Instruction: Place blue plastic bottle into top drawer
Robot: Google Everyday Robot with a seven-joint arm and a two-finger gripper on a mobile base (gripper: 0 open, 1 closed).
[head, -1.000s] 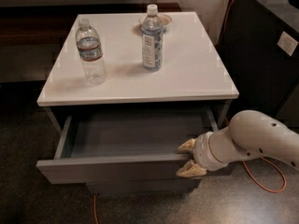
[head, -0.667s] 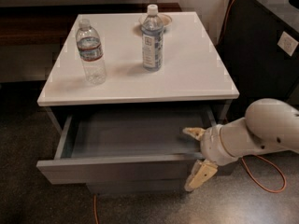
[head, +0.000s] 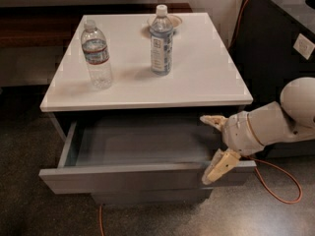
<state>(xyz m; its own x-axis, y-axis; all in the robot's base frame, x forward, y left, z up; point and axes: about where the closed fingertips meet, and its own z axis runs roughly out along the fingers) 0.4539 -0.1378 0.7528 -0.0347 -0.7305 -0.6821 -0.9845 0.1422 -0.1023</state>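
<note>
The blue plastic bottle (head: 161, 39) stands upright on the white cabinet top (head: 206, 77), near its back middle. It has a white cap and a tall blue-and-white label. The top drawer (head: 133, 175) is pulled out, and its grey inside holds nothing that I can see. My gripper (head: 212, 143) is at the drawer's right front corner, well below and to the right of the bottle. It is open and holds nothing. One finger (head: 212, 120) reaches over the drawer's right side and the other finger (head: 220, 166) hangs in front of the drawer front.
A clear bottle with a red-and-blue band (head: 96, 54) stands on the left of the cabinet top. A shallow dish (head: 174, 20) lies behind the blue bottle. A dark cabinet (head: 275, 43) stands to the right. An orange cable (head: 280, 181) lies on the floor.
My gripper has opened its fingers and risen a little from the drawer's front edge, moving to the right. The drawer and both bottles have not moved.
</note>
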